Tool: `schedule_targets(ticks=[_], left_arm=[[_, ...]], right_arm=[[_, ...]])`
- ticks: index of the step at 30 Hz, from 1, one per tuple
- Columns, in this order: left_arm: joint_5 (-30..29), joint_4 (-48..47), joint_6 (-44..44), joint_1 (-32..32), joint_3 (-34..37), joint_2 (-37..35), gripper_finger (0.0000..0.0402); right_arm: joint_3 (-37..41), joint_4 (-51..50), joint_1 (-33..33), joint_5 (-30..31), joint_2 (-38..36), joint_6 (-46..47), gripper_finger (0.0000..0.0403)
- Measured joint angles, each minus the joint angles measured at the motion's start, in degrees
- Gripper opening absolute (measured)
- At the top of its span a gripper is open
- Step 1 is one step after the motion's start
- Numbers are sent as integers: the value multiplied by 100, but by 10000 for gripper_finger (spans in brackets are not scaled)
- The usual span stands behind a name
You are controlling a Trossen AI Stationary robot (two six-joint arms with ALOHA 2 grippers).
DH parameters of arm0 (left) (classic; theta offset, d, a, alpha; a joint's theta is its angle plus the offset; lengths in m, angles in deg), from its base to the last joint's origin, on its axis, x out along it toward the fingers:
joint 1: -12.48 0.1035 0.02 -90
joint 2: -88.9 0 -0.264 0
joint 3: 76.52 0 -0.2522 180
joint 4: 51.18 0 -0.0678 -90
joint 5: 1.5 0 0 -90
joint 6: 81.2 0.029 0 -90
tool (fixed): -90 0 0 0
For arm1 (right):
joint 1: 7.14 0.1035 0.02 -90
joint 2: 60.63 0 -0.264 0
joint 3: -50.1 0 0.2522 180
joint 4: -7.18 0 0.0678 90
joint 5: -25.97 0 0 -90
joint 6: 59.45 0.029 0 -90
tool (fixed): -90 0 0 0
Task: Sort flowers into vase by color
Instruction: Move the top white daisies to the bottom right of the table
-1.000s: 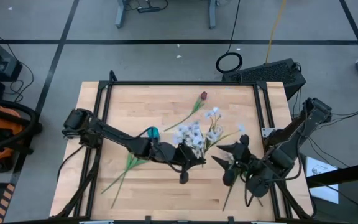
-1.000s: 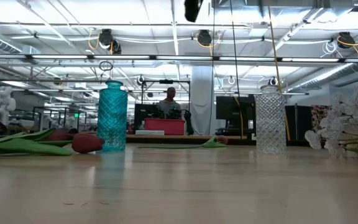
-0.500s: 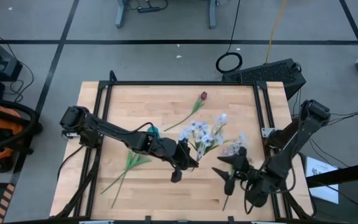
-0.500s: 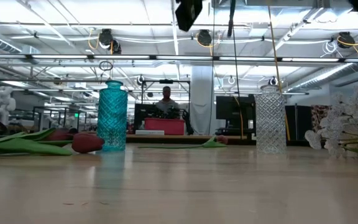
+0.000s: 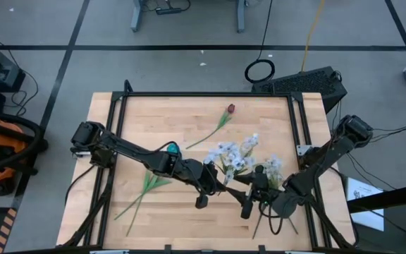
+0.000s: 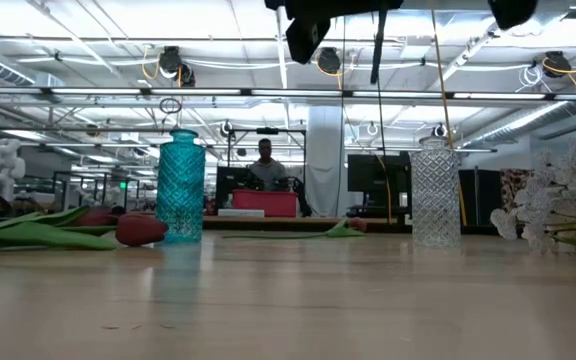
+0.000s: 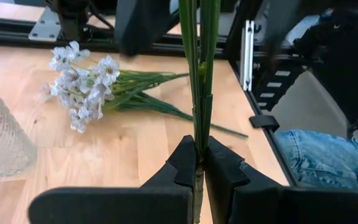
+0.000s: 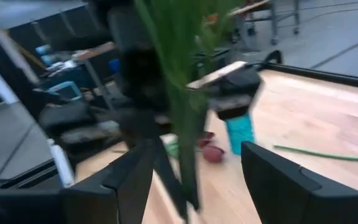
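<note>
the left claw (image 7: 199, 163) is pinched tight on the thin green stems of a white spray (image 5: 235, 156), holding it up at the lower centre of the high view. the right claw (image 8: 188, 171), jaws spread wide, has those stems between its fingers but grips nothing. the spray looks light and springy, its blossoms easily knocked, so the bundled stems low down seem the safest hold. more white blossoms (image 7: 79, 78) lie on the table (image 5: 161, 116), beside the clear vase (image 6: 436, 190); the teal vase (image 6: 181, 185) stands at left.
</note>
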Motion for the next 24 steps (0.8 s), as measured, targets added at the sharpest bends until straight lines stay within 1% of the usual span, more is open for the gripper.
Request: schedule_targets(ticks=[3, 5, 7, 10, 14, 18, 19, 24], left_arm=[[-20, 89, 24, 0, 2, 28, 16], [-23, 88, 33, 0, 0, 39, 16], [-26, 63, 31, 0, 2, 53, 16], [-37, 66, 24, 0, 2, 54, 18], [-39, 61, 20, 0, 2, 54, 30], [-211, 8, -73, 0, 2, 54, 58], [-261, 4, -125, 0, 2, 54, 68], [-377, 7, -206, -38, 2, 54, 134]], right_arm=[[0, 331, -88, -234, -2, -287, 230], [0, 400, -148, -269, 0, -343, 228], [0, 412, -210, -268, -1, -341, 216], [0, 391, -253, -268, 0, -262, 178], [0, 353, -260, -261, 0, -135, 102], [0, 334, -258, -239, -2, -112, 21], [0, 314, -258, -227, -2, -108, 12], [0, 279, -255, -220, -8, -44, 7]])
